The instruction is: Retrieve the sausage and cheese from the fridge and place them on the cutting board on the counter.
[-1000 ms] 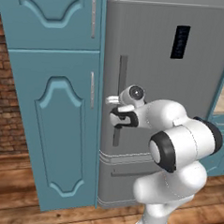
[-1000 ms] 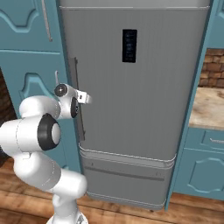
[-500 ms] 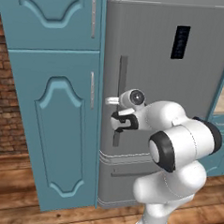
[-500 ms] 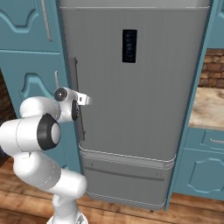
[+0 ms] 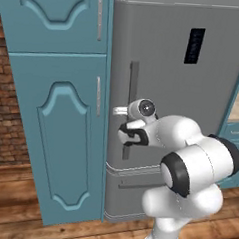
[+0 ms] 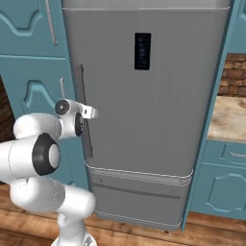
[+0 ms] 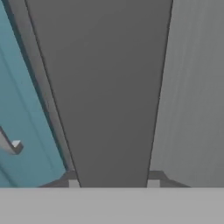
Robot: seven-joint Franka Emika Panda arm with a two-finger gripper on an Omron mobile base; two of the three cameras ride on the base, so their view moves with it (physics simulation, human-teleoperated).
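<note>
Since a second ago my fingers [image 5: 127, 140] have drawn in from wide apart to narrow, while my hand has hardly shifted along the fridge's handle [image 5: 131, 108]. I am at that handle because the sausage and the cheese must, I judge, lie behind the fridge [image 6: 158, 96] door, which has only just begun to open, so neither is to be seen; the door has to swing further before anything else can happen. The handle is a long upright dark strip near the door's left edge, and I sit at about its middle, well above the drawer front [image 6: 139, 185] at the fridge's foot. In my hand view the dark strip [image 7: 105, 92] runs straight up the middle between my two tips, which press in close on either side of it; I take that as a grip on the handle, though actual contact is hard to tell. Beside the fridge's right side a corner of the marbled bench [image 6: 229, 120] shows, where the board should be.
</note>
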